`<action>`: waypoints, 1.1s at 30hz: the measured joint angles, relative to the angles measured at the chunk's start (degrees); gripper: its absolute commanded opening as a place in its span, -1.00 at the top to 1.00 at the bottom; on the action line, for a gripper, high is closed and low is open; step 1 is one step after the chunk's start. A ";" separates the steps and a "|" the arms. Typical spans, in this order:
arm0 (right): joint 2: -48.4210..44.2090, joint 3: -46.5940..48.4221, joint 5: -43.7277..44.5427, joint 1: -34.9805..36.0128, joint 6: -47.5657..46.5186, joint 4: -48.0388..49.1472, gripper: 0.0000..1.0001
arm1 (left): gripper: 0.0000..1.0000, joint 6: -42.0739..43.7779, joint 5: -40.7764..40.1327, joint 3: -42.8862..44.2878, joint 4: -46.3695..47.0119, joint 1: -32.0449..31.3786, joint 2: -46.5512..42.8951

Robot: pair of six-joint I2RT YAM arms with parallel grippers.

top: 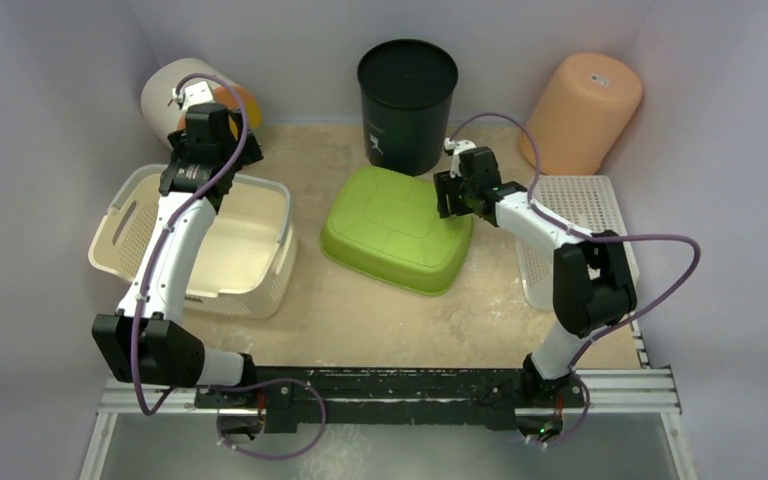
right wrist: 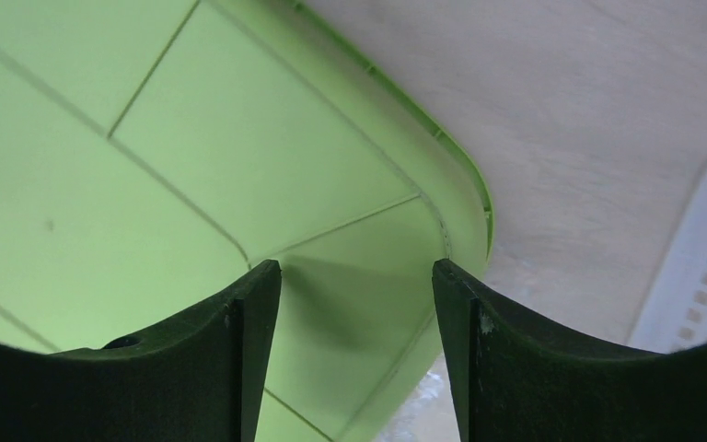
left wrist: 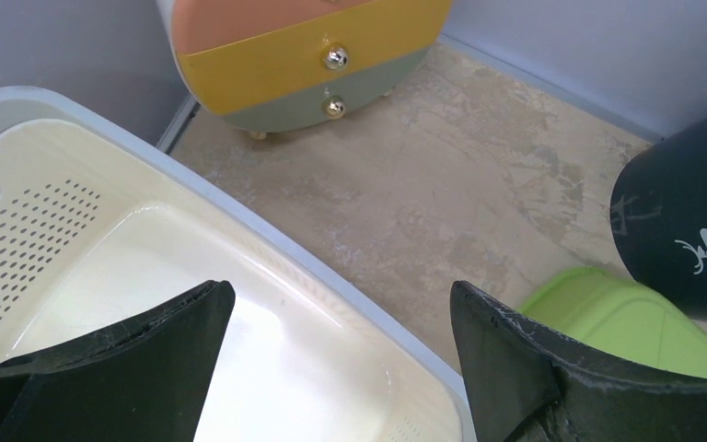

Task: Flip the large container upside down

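Observation:
The large container (top: 235,245) is a cream-beige basket standing upright on the left of the table, its opening facing up. In the left wrist view its rim (left wrist: 267,241) runs diagonally under my fingers. My left gripper (top: 212,165) is open and empty, hovering over the basket's far right rim (left wrist: 341,287). My right gripper (top: 452,195) is open and empty, just above the right end of the lime-green tub (top: 395,230); in the right wrist view it is (right wrist: 354,265) over the tub's corner (right wrist: 147,138).
The green tub lies upside down mid-table. A black bin (top: 407,100) stands at the back centre. A peach bucket (top: 582,110) lies tipped at back right, with a white perforated basket (top: 575,215) below it. A small drawer unit (left wrist: 304,55) sits at back left.

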 measured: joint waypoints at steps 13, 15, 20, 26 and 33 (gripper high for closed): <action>-0.68 -0.87 1.44 -10.86 0.02 0.28 -0.32 | -0.78 0.02 0.02 0.02 -0.02 0.00 0.00; -0.68 -0.90 2.08 -12.98 0.04 0.28 -0.32 | -0.78 0.04 0.02 0.00 -0.02 0.00 0.00; -0.68 -0.68 3.06 -14.91 0.17 -0.20 -0.32 | -0.78 0.04 0.02 0.00 -0.02 0.00 0.00; -0.09 2.80 2.97 -14.43 0.15 -6.32 -0.32 | -0.79 0.02 0.02 0.02 -0.02 0.00 0.00; 2.78 15.02 2.34 -5.92 0.20 -18.16 -0.31 | -0.79 -0.28 0.42 0.02 0.00 0.00 0.09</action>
